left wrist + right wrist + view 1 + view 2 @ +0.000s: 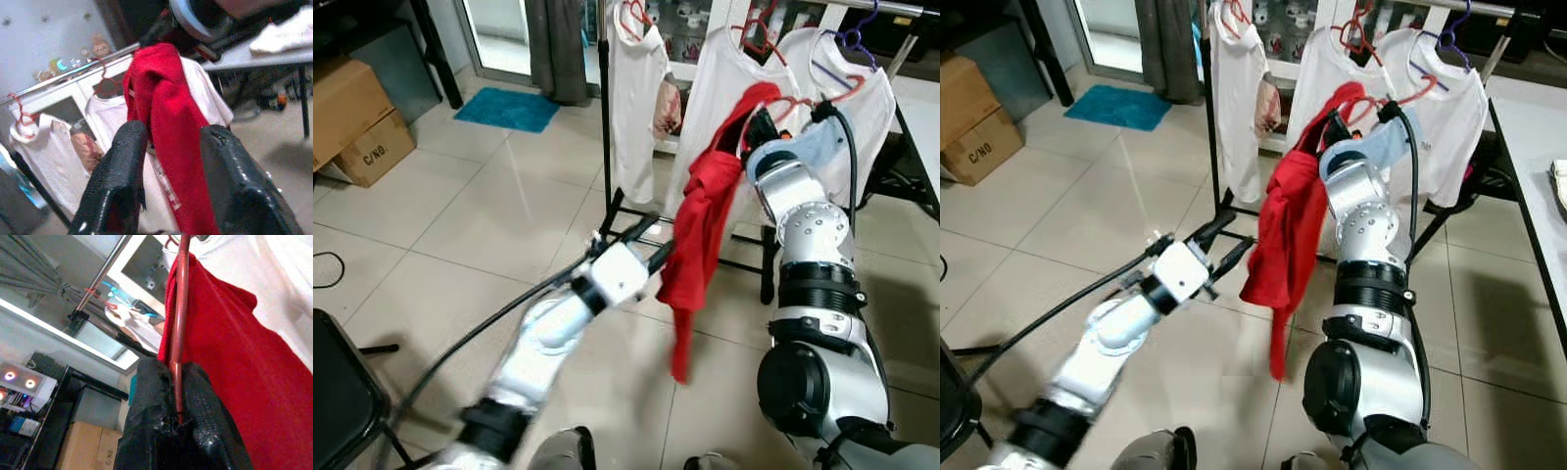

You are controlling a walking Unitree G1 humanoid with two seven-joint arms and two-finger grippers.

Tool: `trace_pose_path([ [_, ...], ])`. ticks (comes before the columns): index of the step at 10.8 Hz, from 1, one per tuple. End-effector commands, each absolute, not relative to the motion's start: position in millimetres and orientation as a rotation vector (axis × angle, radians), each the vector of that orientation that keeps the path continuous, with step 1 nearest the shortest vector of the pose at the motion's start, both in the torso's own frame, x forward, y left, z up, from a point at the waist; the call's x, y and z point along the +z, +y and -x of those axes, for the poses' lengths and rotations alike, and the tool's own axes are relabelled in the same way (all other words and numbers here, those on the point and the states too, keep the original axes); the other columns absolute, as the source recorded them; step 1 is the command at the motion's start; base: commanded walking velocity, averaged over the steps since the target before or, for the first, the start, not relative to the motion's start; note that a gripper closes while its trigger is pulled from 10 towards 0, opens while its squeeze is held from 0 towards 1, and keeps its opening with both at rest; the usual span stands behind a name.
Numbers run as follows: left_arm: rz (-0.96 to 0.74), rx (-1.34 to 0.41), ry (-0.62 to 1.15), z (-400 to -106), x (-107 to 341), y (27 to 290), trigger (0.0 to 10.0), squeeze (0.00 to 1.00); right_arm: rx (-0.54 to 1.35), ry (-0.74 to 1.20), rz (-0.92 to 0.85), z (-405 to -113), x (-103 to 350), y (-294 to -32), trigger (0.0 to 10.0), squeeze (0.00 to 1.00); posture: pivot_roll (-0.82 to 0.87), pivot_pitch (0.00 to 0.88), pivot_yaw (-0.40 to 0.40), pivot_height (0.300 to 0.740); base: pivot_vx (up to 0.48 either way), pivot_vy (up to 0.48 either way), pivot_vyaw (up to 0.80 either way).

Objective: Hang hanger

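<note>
- I read "C/NO." printed on the cardboard box (350, 117), which stands on the tiled floor (460, 215) well apart from the clothes rack (607, 127), on my left.
- My right gripper (178, 396) has its jaws clamped shut on the red hanger (180, 308), which carries a red garment (700, 235). I hold it up just in front of the rack.
- My left gripper (171, 176) has its jaws parted, with the red garment showing between them; I cannot tell if they touch it.
- White shirts (724, 88) hang on the rack, close behind the garment.
- A teal mat (507, 108) lies beyond the rack.
- Open floor lies left of the rack. A grey surface (1538, 147) stands to its right.
</note>
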State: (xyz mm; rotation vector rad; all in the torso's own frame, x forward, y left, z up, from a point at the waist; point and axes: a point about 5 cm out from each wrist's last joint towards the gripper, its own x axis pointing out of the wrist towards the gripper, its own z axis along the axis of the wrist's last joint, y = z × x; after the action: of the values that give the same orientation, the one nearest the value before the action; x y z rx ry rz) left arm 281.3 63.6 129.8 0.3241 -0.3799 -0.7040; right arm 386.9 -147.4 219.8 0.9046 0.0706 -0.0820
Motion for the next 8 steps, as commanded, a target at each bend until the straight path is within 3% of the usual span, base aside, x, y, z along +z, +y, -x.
trace_pose_path([
  [1,-0.240,-0.622,-0.351,-287.9,129.4,71.8,10.0,1.00,-0.027,0.026,-0.884,-389.0,236.6,-143.1,10.0,0.00,0.03,0.079,-0.018,0.740,0.000,0.000,0.00],
  [4,-0.086,-0.613,-0.248,-299.0,121.3,66.0,10.0,1.00,0.011,0.009,-0.842,-387.0,241.0,-141.7,10.0,0.00,0.02,0.057,-0.020,0.740,0.000,0.000,0.00],
  [5,-0.058,-0.662,-0.205,-305.2,119.0,59.8,10.0,0.05,0.041,-0.004,-0.818,-386.4,244.9,-137.9,10.0,0.00,0.02,0.049,-0.019,0.740,0.000,0.000,0.00],
  [6,-0.052,-0.705,-0.165,-310.1,116.8,55.3,10.0,0.00,0.058,-0.010,-0.804,-385.8,246.9,-134.2,10.0,0.00,0.02,0.042,-0.018,0.740,0.000,0.000,0.00],
  [8,-0.056,-0.768,-0.121,-314.6,115.2,47.1,10.0,0.00,0.071,-0.007,-0.795,-384.8,246.0,-130.1,10.0,0.00,0.02,0.031,-0.007,0.740,0.000,0.000,0.00],
])
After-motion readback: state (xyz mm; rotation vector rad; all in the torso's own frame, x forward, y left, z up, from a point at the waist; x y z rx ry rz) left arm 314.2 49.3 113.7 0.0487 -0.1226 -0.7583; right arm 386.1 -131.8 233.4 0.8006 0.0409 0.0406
